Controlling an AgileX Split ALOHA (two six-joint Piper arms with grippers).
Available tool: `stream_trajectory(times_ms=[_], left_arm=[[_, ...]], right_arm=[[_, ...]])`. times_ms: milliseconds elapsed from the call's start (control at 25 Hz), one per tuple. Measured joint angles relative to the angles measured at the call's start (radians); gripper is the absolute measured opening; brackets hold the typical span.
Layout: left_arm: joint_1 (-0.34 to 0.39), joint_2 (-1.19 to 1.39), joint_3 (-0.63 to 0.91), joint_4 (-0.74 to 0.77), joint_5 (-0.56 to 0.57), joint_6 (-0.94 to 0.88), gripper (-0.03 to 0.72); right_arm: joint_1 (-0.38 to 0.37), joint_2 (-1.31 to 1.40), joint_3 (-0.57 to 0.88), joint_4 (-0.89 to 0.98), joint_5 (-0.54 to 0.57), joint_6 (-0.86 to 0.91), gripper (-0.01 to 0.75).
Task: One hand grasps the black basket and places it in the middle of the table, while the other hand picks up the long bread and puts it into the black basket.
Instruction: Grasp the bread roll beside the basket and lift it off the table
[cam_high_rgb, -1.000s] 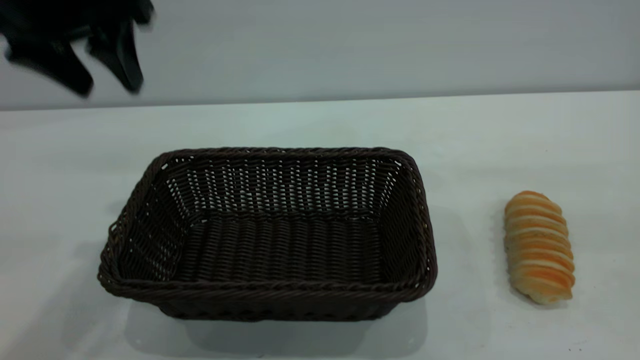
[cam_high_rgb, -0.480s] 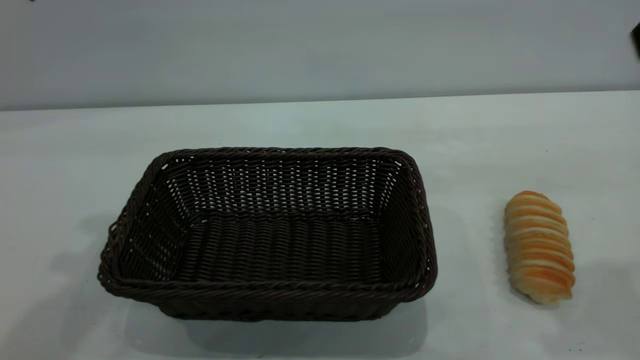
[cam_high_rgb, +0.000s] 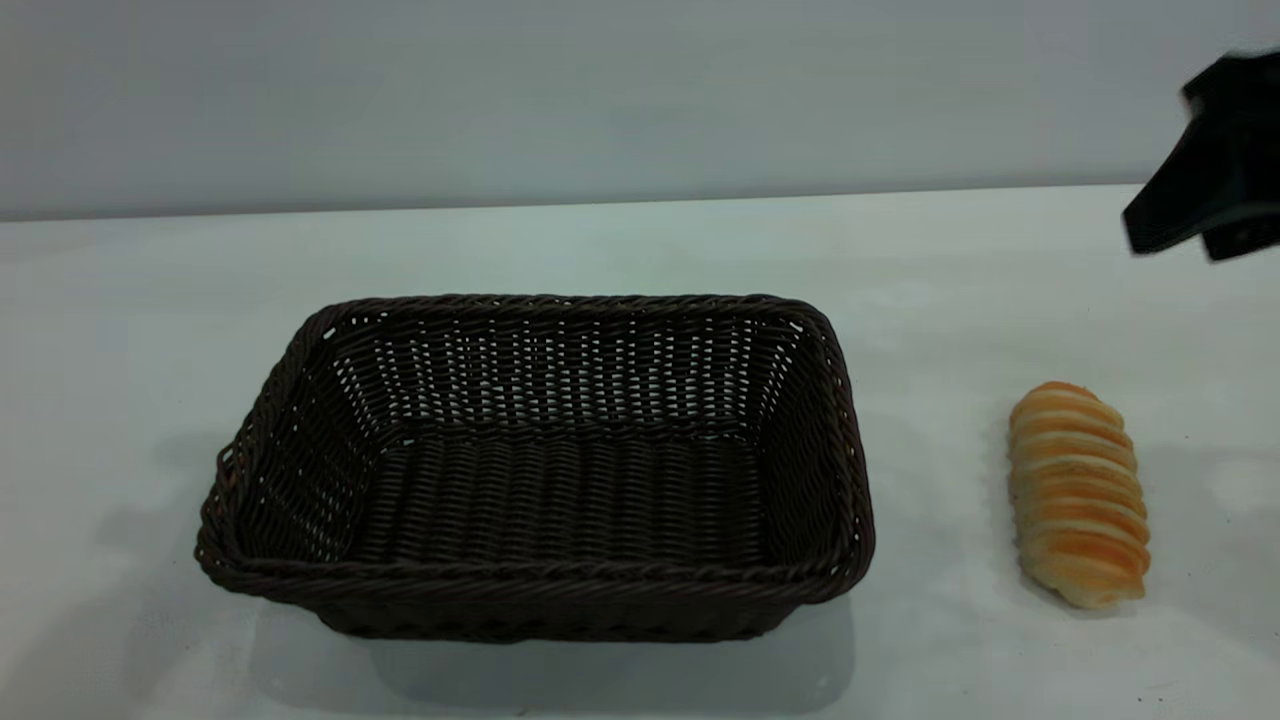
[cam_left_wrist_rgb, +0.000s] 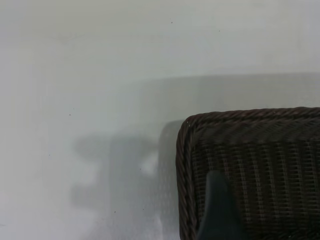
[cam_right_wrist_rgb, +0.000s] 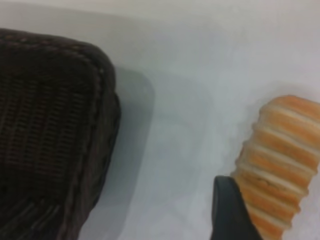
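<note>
Exterior view: right tool (cam_high_rgb: 1215, 215) far-right above bread (cam_high_rgb: 1078, 495), opening can't tell; next descend, grasp, drop in basket (cam_high_rgb: 540, 465).

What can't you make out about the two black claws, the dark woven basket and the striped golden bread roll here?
- Right gripper, exterior view: blurred and cut by the edge, fingers unreadable.
- Left gripper: outside the exterior view; its wrist view shows one finger.
- Dark woven basket: near wall hides its front floor.
- Striped golden bread roll, right wrist view: cut by the edge.
</note>
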Motion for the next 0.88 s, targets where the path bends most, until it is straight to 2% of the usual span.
stream_trajectory(times_ms=[360, 680, 760, 880], left_arm=[[0.0, -0.001, 0.0, 0.0, 0.0, 0.0, 0.55], [0.0, -0.001, 0.0, 0.0, 0.015, 0.0, 0.55], [0.0, -0.001, 0.0, 0.0, 0.019, 0.0, 0.55], [0.0, -0.001, 0.0, 0.0, 0.027, 0.0, 0.55]], right_arm=[[0.0, 0.237, -0.007, 0.258, -0.087, -0.258, 0.414], [0.0, 0.43, -0.04, 0.462, -0.107, -0.46, 0.414], [0.0, 0.47, -0.041, 0.476, -0.12, -0.478, 0.4], [0.0, 0.498, -0.049, 0.499, -0.118, -0.481, 0.333]])
